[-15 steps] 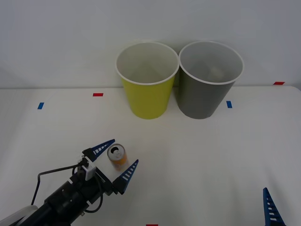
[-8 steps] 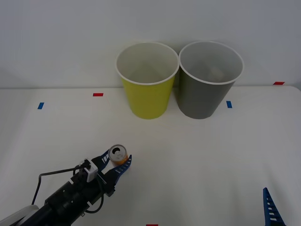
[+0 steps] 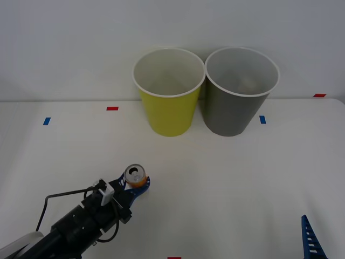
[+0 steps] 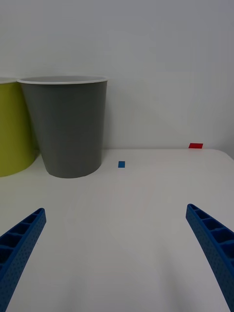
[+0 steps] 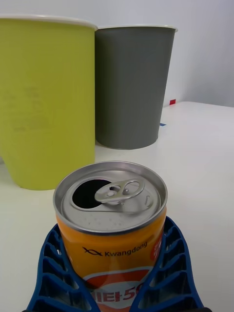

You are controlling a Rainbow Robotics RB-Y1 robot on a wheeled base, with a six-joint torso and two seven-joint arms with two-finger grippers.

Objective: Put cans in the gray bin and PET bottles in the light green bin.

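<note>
Orange above and whitish below, the small slim drink can stands upright on the white table, near and left, its long axis vertical, with the left gripper closed around its body (ribbed blue fingers bowed against both sides). The round dark gray plastic bin lies far and to the right, with the round yellow-green plastic bin beside it. The right gripper waits near right, spread wide, holding nothing.
</note>
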